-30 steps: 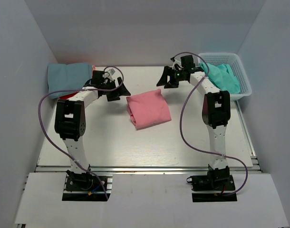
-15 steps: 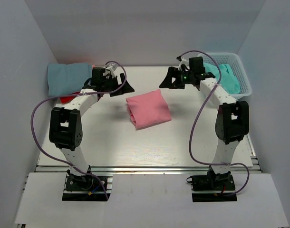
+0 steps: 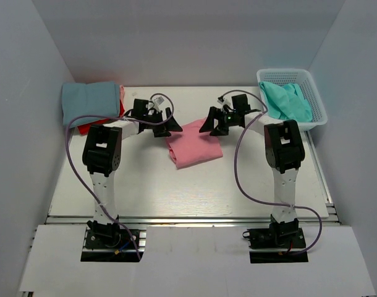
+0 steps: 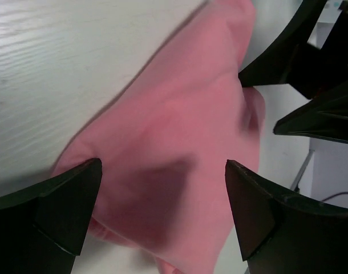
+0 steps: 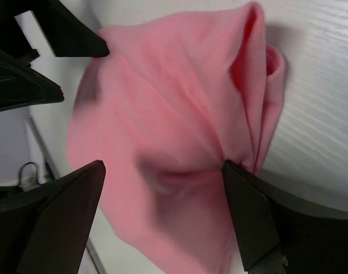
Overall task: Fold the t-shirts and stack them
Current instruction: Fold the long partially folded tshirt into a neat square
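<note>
Both grippers are spread wide and clamp nothing. The left gripper stands over the far left part of the pink shirt, the right gripper over its far right part. Pink cloth fills the gap between each pair of fingers; contact cannot be confirmed. The pink shirt lies folded midway across the table, nearer the far edge. A blue shirt lies on a red shirt at the far left corner. A turquoise shirt lies in the basket at the far right corner.
</note>
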Controlling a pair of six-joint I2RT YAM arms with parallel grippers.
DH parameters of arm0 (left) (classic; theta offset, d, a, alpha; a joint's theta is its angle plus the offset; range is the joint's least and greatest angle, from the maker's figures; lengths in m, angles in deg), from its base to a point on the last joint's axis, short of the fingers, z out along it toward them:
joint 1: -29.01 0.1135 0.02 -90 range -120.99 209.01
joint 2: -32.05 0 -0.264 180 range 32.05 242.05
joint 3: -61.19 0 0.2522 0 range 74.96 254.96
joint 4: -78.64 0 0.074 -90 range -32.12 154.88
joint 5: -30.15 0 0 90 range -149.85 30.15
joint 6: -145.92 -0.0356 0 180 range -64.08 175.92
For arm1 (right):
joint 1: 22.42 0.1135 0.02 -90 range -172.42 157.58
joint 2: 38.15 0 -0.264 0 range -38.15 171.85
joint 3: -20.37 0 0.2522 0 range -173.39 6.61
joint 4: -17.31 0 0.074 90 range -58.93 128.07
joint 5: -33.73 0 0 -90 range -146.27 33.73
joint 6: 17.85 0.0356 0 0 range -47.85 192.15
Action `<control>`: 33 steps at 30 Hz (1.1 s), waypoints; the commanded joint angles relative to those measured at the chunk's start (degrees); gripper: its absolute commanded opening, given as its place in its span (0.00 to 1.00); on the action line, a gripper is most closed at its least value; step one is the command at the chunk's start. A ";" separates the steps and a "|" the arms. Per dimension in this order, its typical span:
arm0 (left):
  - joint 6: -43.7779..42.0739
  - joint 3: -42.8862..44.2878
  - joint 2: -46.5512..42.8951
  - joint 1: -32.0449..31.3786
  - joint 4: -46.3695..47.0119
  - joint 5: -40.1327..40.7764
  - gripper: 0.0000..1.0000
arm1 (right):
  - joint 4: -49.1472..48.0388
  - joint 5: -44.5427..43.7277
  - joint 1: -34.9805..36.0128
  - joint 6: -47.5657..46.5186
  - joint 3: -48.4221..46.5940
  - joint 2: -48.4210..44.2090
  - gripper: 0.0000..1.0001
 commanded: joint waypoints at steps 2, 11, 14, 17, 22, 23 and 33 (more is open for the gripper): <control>-2.16 -0.18 1.65 0.91 -4.81 2.87 1.00 | -1.69 -0.22 -0.39 0.38 1.12 3.65 0.90; -6.90 9.56 2.88 0.30 -8.93 4.80 1.00 | -3.88 -0.15 0.23 0.38 6.64 -1.07 0.90; -10.33 16.59 4.02 -0.32 -12.97 4.80 1.00 | -4.58 -0.22 1.19 -0.40 8.85 -7.12 0.90; -13.14 23.27 4.03 -0.32 -17.63 5.94 1.00 | -3.10 -3.82 2.77 -2.43 11.05 -13.38 0.90; -15.17 19.09 -3.94 -0.32 -19.04 10.50 1.00 | -5.28 -9.45 2.95 -1.38 18.34 -23.99 0.90; -15.17 15.94 -5.28 -0.32 -19.04 12.52 1.00 | -5.81 -12.33 3.04 -1.11 19.05 -25.16 0.90; -14.64 1.33 -8.89 -1.98 -21.87 12.90 1.00 | -2.66 -18.06 2.69 -3.13 24.77 -32.81 0.90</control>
